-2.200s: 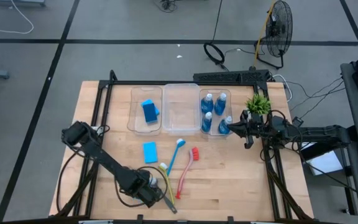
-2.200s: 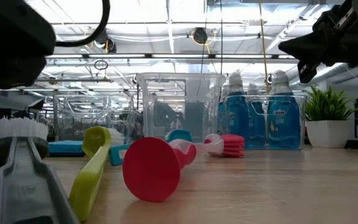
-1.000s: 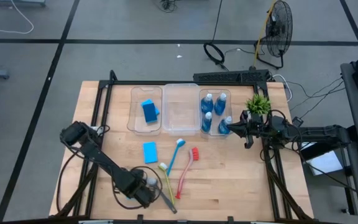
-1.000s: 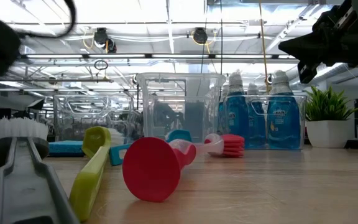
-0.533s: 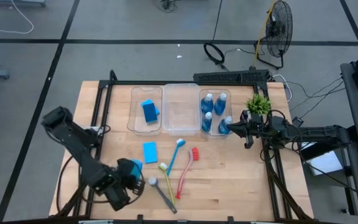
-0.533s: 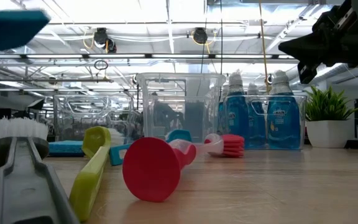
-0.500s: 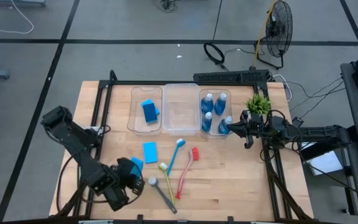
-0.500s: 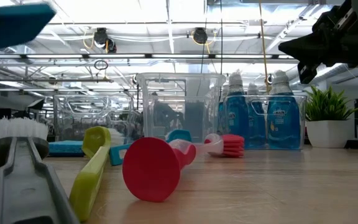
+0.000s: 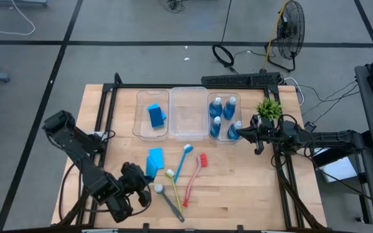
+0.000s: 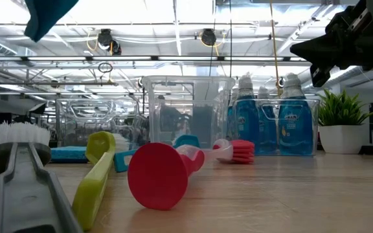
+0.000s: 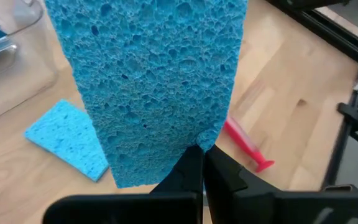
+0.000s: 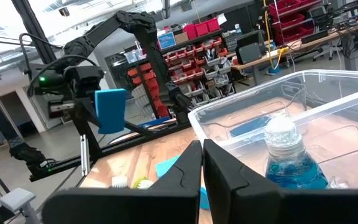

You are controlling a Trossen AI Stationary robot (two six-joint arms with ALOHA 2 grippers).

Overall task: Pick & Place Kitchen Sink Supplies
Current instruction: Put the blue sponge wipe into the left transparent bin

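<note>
My left gripper (image 11: 202,158) is over the table's near left part, shut on a blue sponge (image 11: 154,81), which also shows raised in the low view (image 10: 47,16). A second sponge (image 11: 67,140) lies flat on the table below it. The left clear bin (image 9: 141,120) holds more sponges (image 9: 155,114). Several bottles of blue liquid (image 9: 223,115) stand in the right bin. The blue (image 9: 184,158), red (image 9: 196,175), yellow-green (image 9: 173,184) and grey (image 9: 167,204) brushes lie on the table. My right gripper (image 12: 202,168) hangs shut beside the bottle bin. My left gripper pinches the sponge's edge near one corner (image 11: 194,142) between its two fingertips. The sponge stands up from the fingers with its broad pored face toward the wrist camera. It is lifted clear of the table and stands on edge (image 12: 109,109).
The middle clear bin (image 9: 188,113) stands between the sponge bin and the bottle bin. A small green potted plant (image 9: 269,107) sits at the far right. Bare wood lies at the table's near right.
My left gripper has risen from the table beside the grey brush, swung toward the bins and rolled. The sponge it holds has come up clear of the table and turned from lying level to standing on edge.
</note>
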